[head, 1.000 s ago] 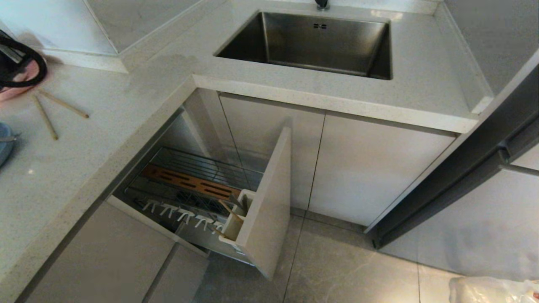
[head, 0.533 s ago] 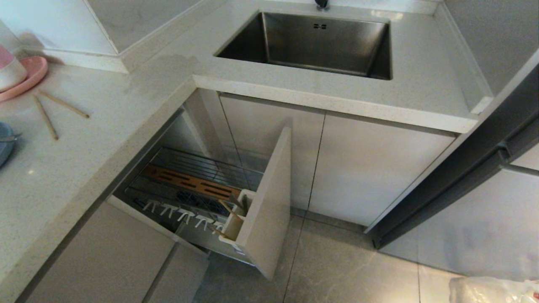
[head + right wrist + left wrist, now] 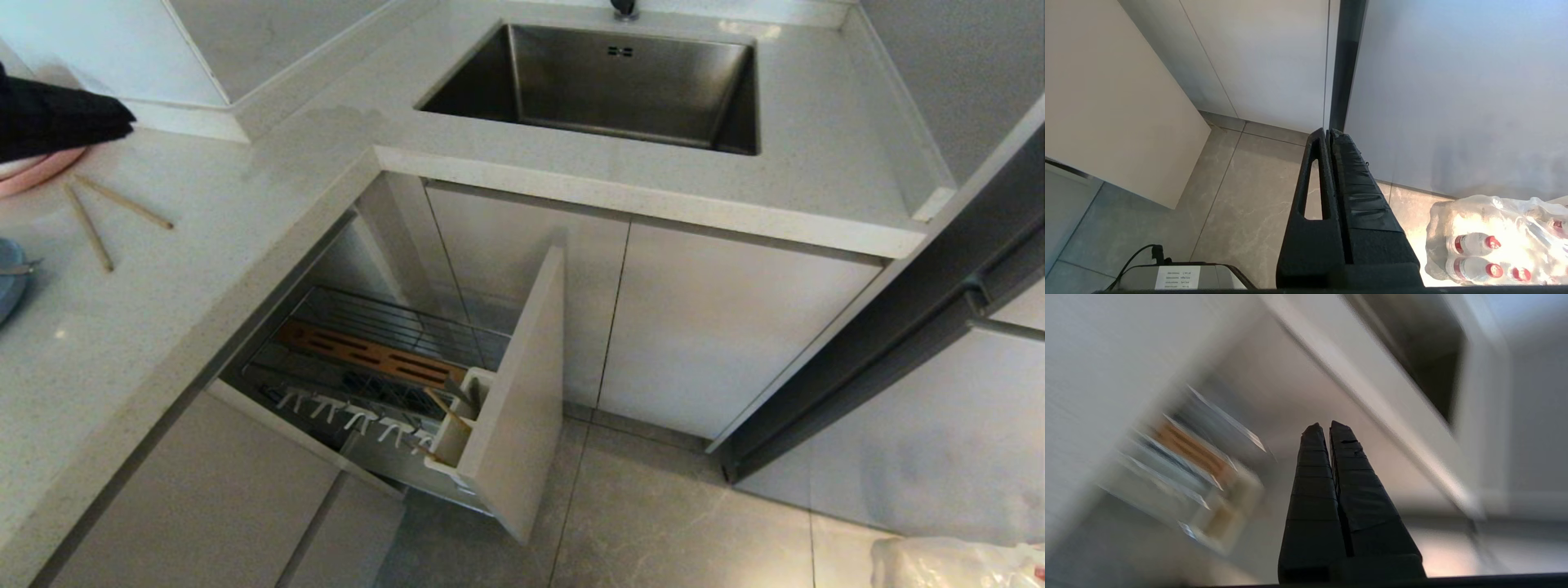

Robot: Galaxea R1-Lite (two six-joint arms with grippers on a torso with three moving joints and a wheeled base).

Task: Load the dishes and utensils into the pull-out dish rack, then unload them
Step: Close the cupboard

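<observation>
The pull-out dish rack (image 3: 384, 384) stood open below the table (image 3: 204, 245), left of the sink (image 3: 612, 82). Chopsticks (image 3: 106, 216) lay on the table beyond the rack. Left end effector (image 3: 1327, 430) and right end effector (image 3: 1327, 134) were both closed, empty.

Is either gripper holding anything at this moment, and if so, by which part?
Nothing is held. The left gripper is shut on itself with nothing between its fingers, and the right gripper, hanging over the floor, is shut and empty too.
</observation>
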